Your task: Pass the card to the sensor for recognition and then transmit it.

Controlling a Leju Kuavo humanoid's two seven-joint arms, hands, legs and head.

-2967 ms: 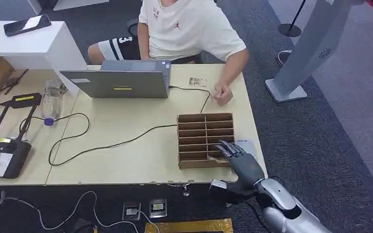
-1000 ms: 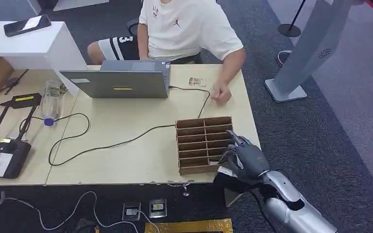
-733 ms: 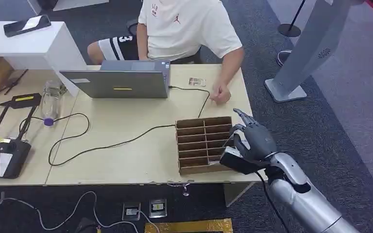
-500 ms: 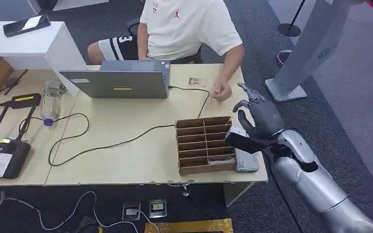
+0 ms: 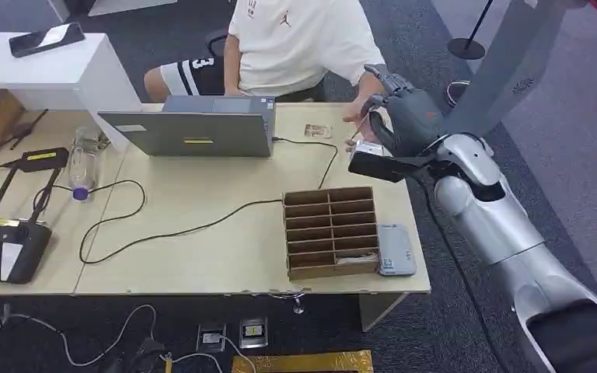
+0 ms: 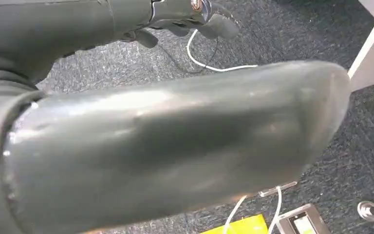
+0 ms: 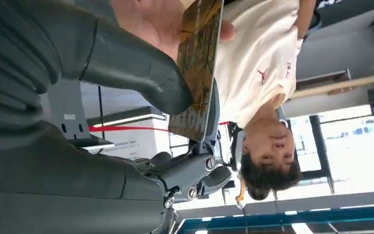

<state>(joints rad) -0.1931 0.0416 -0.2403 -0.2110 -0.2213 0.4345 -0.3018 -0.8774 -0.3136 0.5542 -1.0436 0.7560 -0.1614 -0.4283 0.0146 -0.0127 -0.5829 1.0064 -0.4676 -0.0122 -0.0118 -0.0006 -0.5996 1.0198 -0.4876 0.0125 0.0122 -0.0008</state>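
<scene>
Above the far right corner of the bench, the right hand now hangs raised, where a second ago it was low at the near right edge beside the cardboard sorting tray. It pinches the card between thumb and fingers; the right wrist view shows the card held edge-on, with the person's hand right at its far end, apparently touching it. The grey sensor lies flat on the bench just beside the tray's right side, now uncovered and well apart from the hand. Judging by this, the recognition pass over the sensor is likely done and the hand-over to the seated person is under way, with only the release left. The left hand hangs near the floor; whether its fingers are spread or curled cannot be told.
</scene>
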